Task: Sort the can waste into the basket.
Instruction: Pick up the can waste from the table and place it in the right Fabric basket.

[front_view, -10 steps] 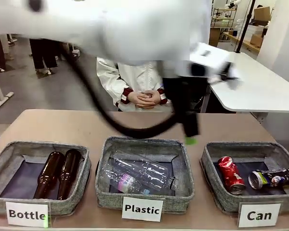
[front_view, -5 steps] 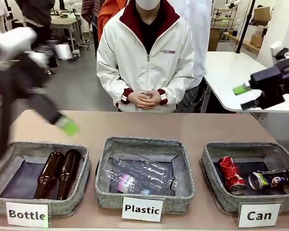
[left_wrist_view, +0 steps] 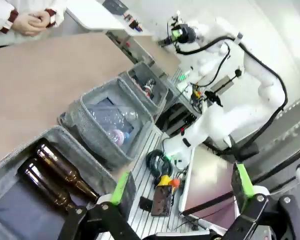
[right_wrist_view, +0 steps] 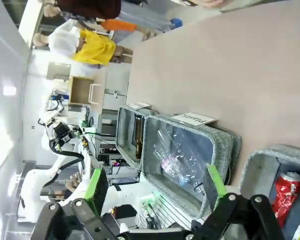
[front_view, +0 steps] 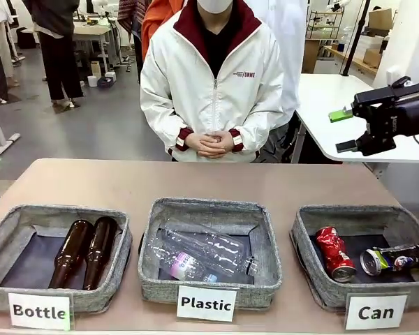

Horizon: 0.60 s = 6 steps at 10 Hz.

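Both cans (front_view: pixel 363 257) lie in the rightmost basket (front_view: pixel 314 279), right of the plastic-bottle basket (front_view: pixel 265 283) and glass-bottle basket (front_view: pixel 0 241).

Robotics lab floor, open-plan, seen from my station.

Beyond the person's folded hands (front_view: pixel 212 143) I see a broad grey floor (front_view: pixel 91 129) with more work tables (front_view: pixel 94 29) and people standing about, which reads as a shared test hall, not a home or shop. To the side of those hands stands a white bench (front_view: pixel 349 115); behind it are shelving (front_view: pixel 325 24) and cardboard boxes (front_view: pixel 379 19). From my left wrist camera I see a white robot arm (left_wrist_view: pixel 230 115) on an aluminium frame base (left_wrist_view: pixel 150 200) with loose cabling (left_wrist_view: pixel 157 162). Printed labels (front_view: pixel 206 303) front the grey sorting baskets (front_view: pixel 209 283) on the tan table (front_view: pixel 195 181), a staged trial bench.
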### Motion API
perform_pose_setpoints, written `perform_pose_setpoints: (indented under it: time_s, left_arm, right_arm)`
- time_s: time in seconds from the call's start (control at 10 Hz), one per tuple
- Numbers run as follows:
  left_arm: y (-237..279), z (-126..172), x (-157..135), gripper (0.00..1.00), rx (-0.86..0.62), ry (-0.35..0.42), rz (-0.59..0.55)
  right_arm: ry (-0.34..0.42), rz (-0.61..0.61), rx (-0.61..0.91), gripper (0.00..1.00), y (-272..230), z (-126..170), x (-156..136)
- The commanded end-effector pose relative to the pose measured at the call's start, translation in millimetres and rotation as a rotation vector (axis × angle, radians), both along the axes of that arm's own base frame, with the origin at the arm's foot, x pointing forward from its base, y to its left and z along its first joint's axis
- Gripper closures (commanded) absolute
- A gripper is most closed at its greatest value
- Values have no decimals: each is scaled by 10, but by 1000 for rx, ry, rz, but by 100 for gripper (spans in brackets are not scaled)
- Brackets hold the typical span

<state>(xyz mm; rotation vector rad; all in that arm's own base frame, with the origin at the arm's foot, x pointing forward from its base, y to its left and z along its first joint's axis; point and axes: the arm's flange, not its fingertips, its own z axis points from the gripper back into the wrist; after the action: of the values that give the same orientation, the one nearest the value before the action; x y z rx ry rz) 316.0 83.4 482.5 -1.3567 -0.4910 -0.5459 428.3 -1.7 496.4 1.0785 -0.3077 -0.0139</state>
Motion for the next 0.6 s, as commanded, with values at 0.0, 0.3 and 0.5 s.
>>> perform_pose_setpoints:
  time_s: [0.0, 0.3, 0.5]
  left_arm:
    - [-478, 337, -105, 0, 167, -50, -63]
    - [-478, 337, -105, 0, 167, -50, -63]
    - [-478, 337, -105, 0, 167, -50, -63]
  right_arm:
    - [-25, 17, -4, 0, -8, 11, -16]
    - [-25, 17, -4, 0, -8, 11, -16]
    - [-25, 17, -4, 0, -8, 11, -16]
